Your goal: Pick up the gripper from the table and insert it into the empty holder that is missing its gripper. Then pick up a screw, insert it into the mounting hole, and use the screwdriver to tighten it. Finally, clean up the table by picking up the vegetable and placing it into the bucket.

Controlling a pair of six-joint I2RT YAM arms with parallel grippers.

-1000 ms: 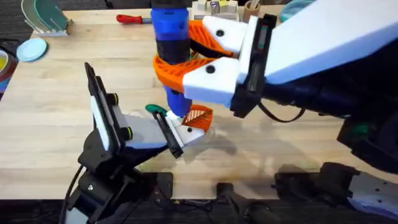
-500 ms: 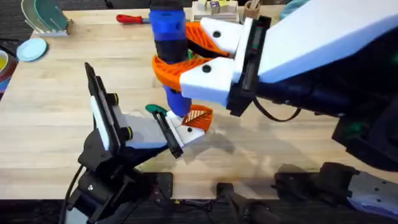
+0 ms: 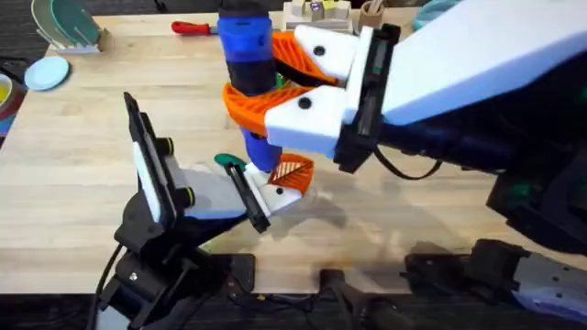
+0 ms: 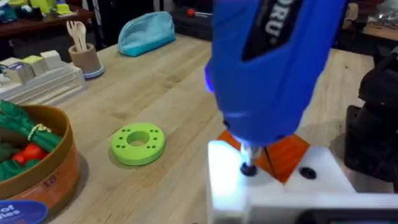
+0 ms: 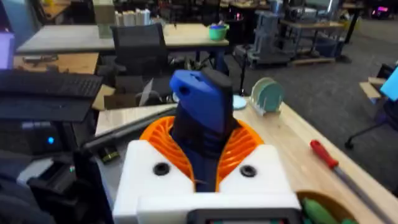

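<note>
The blue screwdriver (image 3: 246,50) stands upright, and my right gripper (image 3: 264,81), white with orange pads, is shut around its body (image 5: 200,115). Its metal tip rests on a dark screw (image 4: 247,168) in the white holder (image 4: 273,193). The orange gripper (image 4: 285,153) sits seated in that holder (image 3: 275,194), which is at the end of my left gripper (image 3: 273,192). The teal-green vegetable (image 3: 228,161) lies on the table just left of the screwdriver's tip. The terracotta bucket (image 4: 59,158) with green and red toys stands farther back.
A green round disc with holes (image 4: 138,143) lies on the wood between the bucket and the holder. A red-handled tool (image 3: 193,27) lies at the table's far edge. A second screw head (image 4: 306,173) shows on the holder. Plates stand at the far left (image 3: 64,23).
The right gripper and the screwdriver have edged very slightly left. The left arm and the vegetable have not moved.
</note>
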